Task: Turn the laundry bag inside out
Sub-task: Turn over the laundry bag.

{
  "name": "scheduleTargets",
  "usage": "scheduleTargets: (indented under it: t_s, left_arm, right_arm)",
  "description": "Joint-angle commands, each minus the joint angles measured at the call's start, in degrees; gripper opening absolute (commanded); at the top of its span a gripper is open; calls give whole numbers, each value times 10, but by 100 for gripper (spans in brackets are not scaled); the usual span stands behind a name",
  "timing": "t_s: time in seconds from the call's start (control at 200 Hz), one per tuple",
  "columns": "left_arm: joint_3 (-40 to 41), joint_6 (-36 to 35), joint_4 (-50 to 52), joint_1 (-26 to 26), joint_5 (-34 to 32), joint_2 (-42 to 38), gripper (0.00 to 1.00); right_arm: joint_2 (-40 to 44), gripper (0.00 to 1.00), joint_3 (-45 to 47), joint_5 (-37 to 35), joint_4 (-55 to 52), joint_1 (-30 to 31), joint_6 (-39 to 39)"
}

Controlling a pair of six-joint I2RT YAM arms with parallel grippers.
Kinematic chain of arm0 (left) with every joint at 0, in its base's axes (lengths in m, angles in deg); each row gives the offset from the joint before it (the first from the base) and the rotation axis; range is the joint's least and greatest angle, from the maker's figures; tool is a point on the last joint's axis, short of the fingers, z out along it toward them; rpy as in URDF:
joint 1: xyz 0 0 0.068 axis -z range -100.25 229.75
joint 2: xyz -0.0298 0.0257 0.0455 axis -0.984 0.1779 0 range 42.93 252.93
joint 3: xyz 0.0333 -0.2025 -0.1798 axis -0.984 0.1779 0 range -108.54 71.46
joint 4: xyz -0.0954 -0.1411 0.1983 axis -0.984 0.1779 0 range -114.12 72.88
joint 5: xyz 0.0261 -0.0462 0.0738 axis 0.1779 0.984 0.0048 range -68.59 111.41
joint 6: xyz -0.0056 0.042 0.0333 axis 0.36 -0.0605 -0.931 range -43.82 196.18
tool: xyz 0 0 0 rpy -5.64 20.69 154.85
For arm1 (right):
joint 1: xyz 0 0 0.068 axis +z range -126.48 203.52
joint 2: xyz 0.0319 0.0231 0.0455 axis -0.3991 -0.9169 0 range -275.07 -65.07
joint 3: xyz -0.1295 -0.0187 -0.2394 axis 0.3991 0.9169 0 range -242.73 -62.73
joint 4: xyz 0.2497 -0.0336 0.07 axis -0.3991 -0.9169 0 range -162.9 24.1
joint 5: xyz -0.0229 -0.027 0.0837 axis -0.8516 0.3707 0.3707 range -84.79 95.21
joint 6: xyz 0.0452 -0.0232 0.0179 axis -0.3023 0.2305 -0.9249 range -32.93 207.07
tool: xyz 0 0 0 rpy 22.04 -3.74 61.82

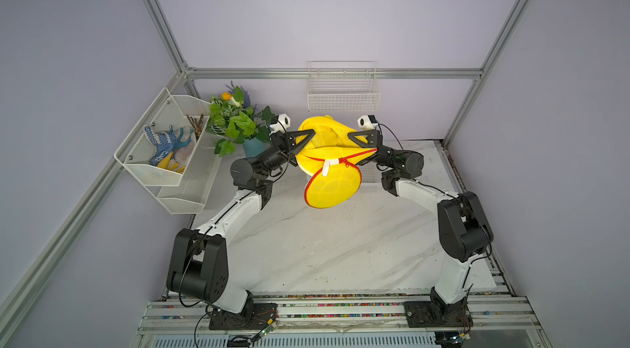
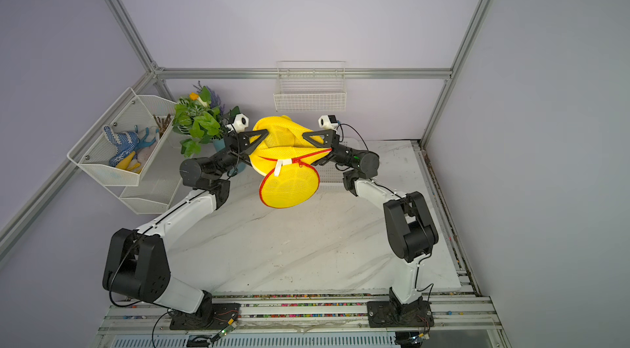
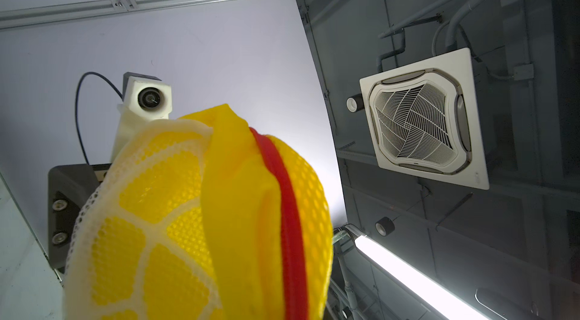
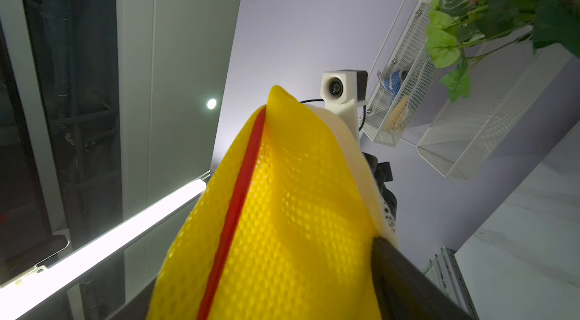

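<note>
The laundry bag is bright yellow mesh and hangs in the air between both arms, above the back of the table. Its round lid flap, edged with a red zipper, dangles below with a small white tab. My left gripper is at the bag's left side, shut on the fabric. The bag hides its fingers in the left wrist view. My right gripper is at the bag's right side. Its dark fingers stand wide apart, with the mesh draped between them.
A white perforated basket sits on the marble table behind the bag. A plant in a blue pot stands at the back left. Wire racks holding gloves hang on the left wall. A wire basket hangs on the back wall.
</note>
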Motion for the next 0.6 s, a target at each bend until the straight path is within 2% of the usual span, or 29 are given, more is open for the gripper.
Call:
scheduleTargets:
  t_s: [0.0, 0.07, 0.185, 0.295, 0.35, 0.39, 0.425, 0.465, 0.51, 0.595]
  left_arm:
    - [39, 60, -72, -6, -33, -26, 0]
    - [53, 58, -72, -5, -30, -27, 0]
    - [66, 56, -72, -5, -27, -26, 0]
    - [67, 51, -68, -5, -16, -22, 0]
    - [68, 49, -65, -4, -15, -21, 0]
    - [68, 46, -60, -4, -11, -20, 0]
    - [67, 44, -58, -3, -9, -18, 0]
    - [67, 43, -58, -2, -6, -16, 0]
    - [67, 42, -59, -1, -5, -14, 0]
    - [70, 41, -61, 0, -3, -10, 0]
  right_arm:
    - [72, 92, 16, 32, -252, -37, 221]
    - [111, 94, 7, 9, -445, -57, 371]
    - [147, 95, -44, -54, -705, -84, 559]
    - [158, 96, -101, -116, -859, -90, 659]
    - [175, 97, -122, -128, -894, -90, 679]
    - [175, 97, -124, -113, -882, -90, 668]
    - [170, 93, -116, -71, -841, -90, 634]
    - [166, 88, -101, -10, -744, -84, 560]
    - [166, 88, -73, 27, -614, -74, 469]
    - [166, 89, -14, 18, -347, -71, 290]
